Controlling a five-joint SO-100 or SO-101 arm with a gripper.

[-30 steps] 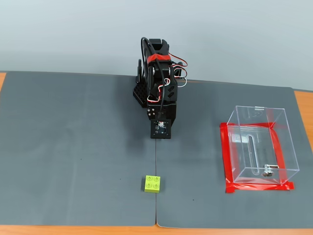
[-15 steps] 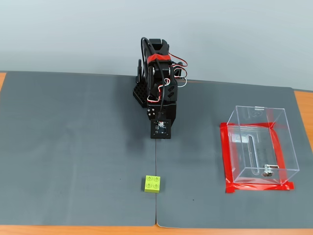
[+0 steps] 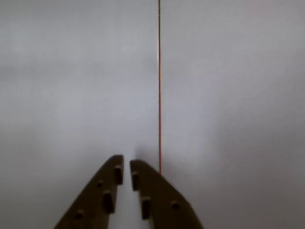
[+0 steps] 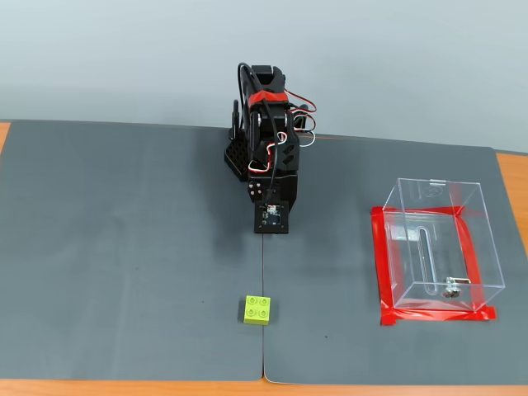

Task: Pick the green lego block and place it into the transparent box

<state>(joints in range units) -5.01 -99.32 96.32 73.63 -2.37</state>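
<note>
The green lego block is a small lime-green brick with four studs. In the fixed view it lies on the grey mat near the front edge, just left of the mat seam. The transparent box stands at the right on red tape, with a small metal piece inside at its bottom. The arm is folded at the back centre, well behind the block. In the wrist view my gripper has its two dark fingers almost touching with nothing between them. That view shows only bare mat; block and box are out of it.
The seam between the two grey mats runs straight ahead, just right of the fingertips. It also shows in the fixed view, beside the block. The wooden table edge shows along the front.
</note>
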